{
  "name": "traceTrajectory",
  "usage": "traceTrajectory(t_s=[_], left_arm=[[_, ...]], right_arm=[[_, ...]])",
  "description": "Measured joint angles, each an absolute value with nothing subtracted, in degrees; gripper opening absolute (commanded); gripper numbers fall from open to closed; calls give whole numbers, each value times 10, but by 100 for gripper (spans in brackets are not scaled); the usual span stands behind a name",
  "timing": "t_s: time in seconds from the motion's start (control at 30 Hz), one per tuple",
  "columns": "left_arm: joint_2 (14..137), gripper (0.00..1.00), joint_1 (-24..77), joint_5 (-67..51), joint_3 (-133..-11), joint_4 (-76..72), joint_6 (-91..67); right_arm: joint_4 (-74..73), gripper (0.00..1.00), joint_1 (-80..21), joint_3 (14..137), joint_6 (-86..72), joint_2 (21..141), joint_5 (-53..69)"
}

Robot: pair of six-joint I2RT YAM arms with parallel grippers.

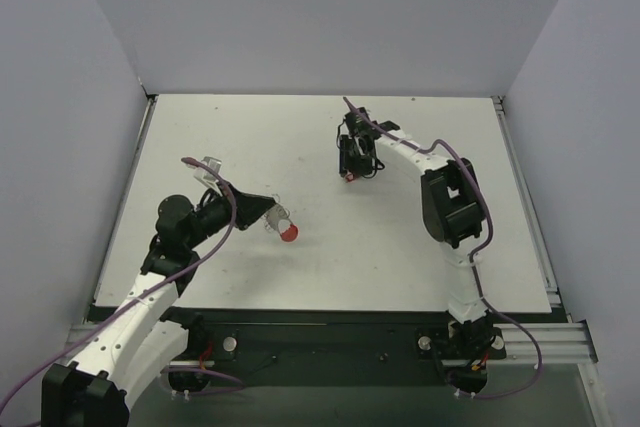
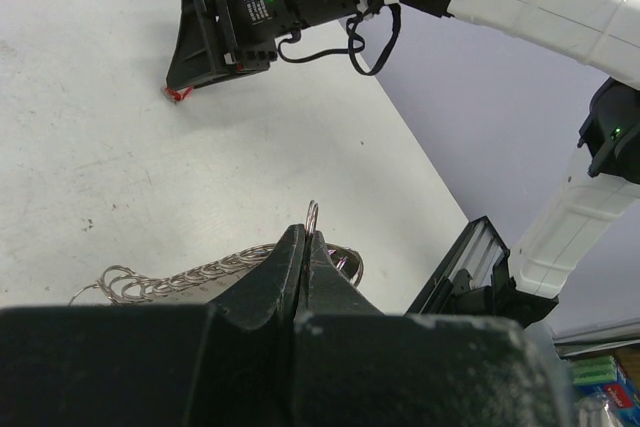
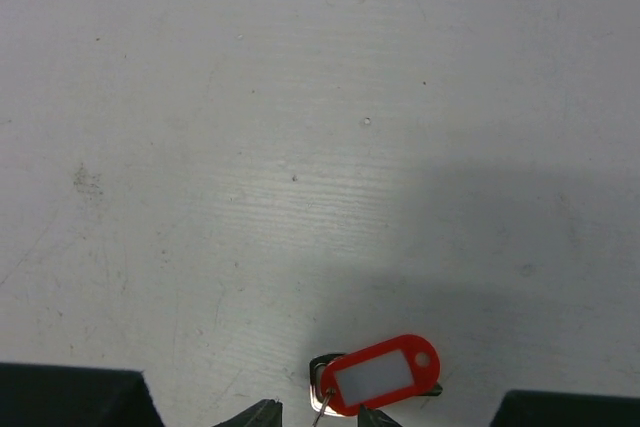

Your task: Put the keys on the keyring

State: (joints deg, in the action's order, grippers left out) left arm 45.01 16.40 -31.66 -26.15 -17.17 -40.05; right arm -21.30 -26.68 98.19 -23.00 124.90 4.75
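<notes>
While pinching the keyring [image 1: 289,233] by its wire rings [image 2: 190,275], hangs at 8 o'clock over the desk [image 1: 330,267] (left pincer [image 2: 305,237]); straddles the keys [image 3: 385,377] at 1 o'clock, narrowly spread (right pincer [image 3: 320,415]).

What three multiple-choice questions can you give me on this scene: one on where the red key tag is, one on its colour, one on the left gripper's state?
1. Where does the red key tag lie?
A) under the left arm's base
B) on the table, at the right gripper
C) on the metal rail

2. What colour is the tag's centre?
A) black
B) green
C) pale

3. How is the left gripper?
A) shut on a silver wire ring of the keyring
B) wide open
C) shut on the tag

Answers:
1 B: the right wrist view shows the tag on the tabletop right by that gripper's fingertips.
2 C: a pale panel sits inside the red frame.
3 A: the left wrist view shows the fingers pressed together with a thin ring poking out between them.
</notes>
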Motion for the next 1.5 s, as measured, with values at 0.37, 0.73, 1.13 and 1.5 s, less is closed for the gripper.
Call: traceTrajectory(t_s=[0.37,0.73,1.13,1.5], left_arm=[[450,0,164,-320,-248,-174,-408],[450,0,163,-324,-245,-181,-414],[450,0,161,-346,-239,-210,-421],[446,0,160,-349,-234,-217,-429]], right_arm=[[-222,27,-265,998,-236,1274,63],[-222,9,-262,1008,-242,1274,69],[-223,24,-259,1009,-244,1274,83],[-225,21,-258,1016,-243,1280,90]])
